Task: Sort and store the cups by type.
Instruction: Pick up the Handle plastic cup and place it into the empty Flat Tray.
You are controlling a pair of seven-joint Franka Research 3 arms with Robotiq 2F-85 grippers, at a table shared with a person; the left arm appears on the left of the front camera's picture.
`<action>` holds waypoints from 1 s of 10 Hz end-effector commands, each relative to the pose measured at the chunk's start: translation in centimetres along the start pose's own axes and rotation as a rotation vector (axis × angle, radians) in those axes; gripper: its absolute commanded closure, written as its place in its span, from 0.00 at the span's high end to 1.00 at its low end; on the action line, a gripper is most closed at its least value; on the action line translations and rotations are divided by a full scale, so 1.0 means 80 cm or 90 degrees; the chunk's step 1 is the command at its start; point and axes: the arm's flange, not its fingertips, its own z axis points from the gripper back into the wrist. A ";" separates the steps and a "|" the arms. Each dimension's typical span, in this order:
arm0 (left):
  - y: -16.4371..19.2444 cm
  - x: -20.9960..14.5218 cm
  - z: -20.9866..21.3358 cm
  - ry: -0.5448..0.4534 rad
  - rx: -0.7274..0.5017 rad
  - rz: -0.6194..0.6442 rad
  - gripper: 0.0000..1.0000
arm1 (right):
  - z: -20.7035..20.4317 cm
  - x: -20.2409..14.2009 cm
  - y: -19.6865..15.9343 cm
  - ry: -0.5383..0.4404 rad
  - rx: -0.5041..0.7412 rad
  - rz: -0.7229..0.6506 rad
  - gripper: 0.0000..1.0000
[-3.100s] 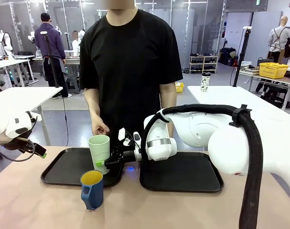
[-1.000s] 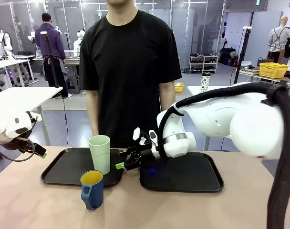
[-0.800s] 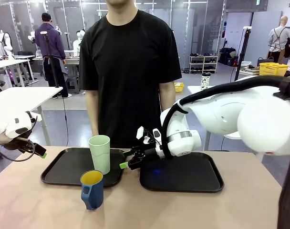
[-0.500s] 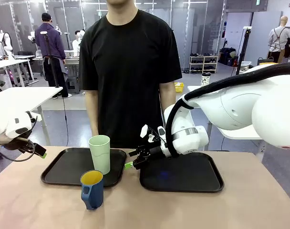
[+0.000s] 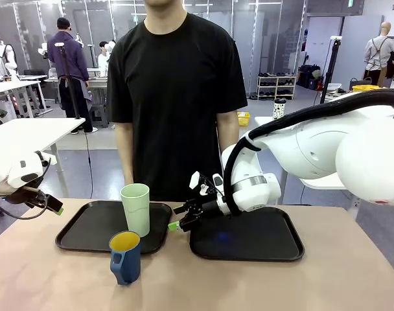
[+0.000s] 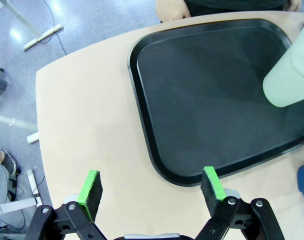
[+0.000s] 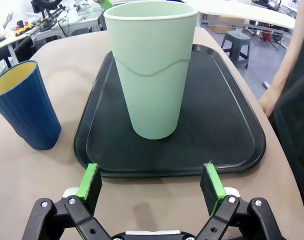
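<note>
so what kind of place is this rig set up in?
Probably a robotics lab in an open workshop hall: several white work tables spread across a grey floor, another person busy at a bench farther back, and glass partitions along the rear.

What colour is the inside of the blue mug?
Yellow. The mug is dark blue outside, and the front view shows its inside best.

Right tray (image 5: 262, 243) bare; tumbler (image 5: 135, 208), mug (image 5: 125, 258) block left tray's (image 5: 87, 227) right end; left half free.
</note>
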 end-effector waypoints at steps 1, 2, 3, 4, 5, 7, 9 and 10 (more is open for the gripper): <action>0.001 0.000 0.001 0.000 0.004 -0.005 1.00 | -0.003 0.001 -0.003 -0.008 0.002 0.005 1.00; 0.001 0.000 0.001 0.000 0.004 -0.005 1.00 | -0.003 0.001 -0.003 -0.008 0.002 0.005 1.00; 0.001 0.000 0.001 0.000 0.004 -0.005 1.00 | -0.003 0.001 -0.003 -0.008 0.002 0.005 1.00; 0.001 0.000 0.001 0.000 0.004 -0.005 1.00 | -0.003 0.001 -0.003 -0.008 0.002 0.005 1.00; 0.001 0.000 0.001 0.000 0.004 -0.005 1.00 | -0.003 0.001 -0.003 -0.008 0.002 0.005 1.00; 0.001 0.000 0.001 0.000 0.004 -0.005 1.00 | 0.031 0.008 0.043 0.089 -0.034 0.034 1.00; 0.001 0.000 0.001 0.000 0.004 -0.005 1.00 | 0.090 0.036 0.105 0.208 -0.075 0.067 1.00; 0.001 0.000 0.001 0.000 0.004 -0.005 1.00 | 0.115 0.053 0.125 0.286 -0.099 0.063 1.00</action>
